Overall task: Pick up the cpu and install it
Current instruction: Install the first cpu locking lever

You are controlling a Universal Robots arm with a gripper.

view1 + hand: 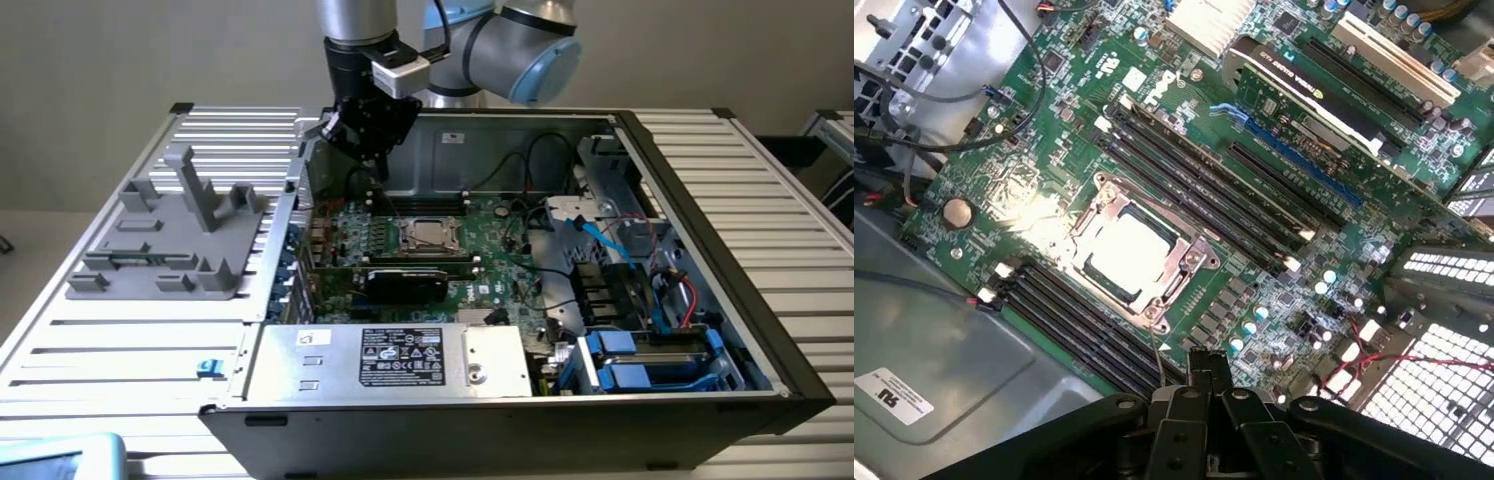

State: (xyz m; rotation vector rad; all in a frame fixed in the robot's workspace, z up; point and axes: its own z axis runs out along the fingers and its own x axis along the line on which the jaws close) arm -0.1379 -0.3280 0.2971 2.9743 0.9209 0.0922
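Ribbed metal slats make up the surface [120, 340], and an open computer case [787, 300] lies on it with its side panel off. On the exterior view's left, a grey moulded fixture [174, 230] sits on the slats just beside the case.

Inside the case, the green motherboard [501, 270] lies flat. The cpu [427, 233], a silver-grey square, sits in the socket near the middle of the board, and the metal socket frame [1179, 265] borders it on all sides. Rows of black memory slots [1194, 180] run along both sides of the socket. A black graphics card [407, 282] stands in its slot just beside the socket, on the side toward the power supply [387, 358], which fills the near corner of the case and carries a black label. Blue drive caddies [627, 362] sit in the near corner on the exterior view's right.

The Universal Robots arm [514, 40] reaches over the far wall of the case. The gripper [376, 165] hangs above the far edge of the motherboard, toward the exterior view's left, apart from the cpu and touching nothing. In the wrist view its dark fingers [1199, 375] appear pressed together with nothing between them, and the socket with the cpu lies on the board beyond them.
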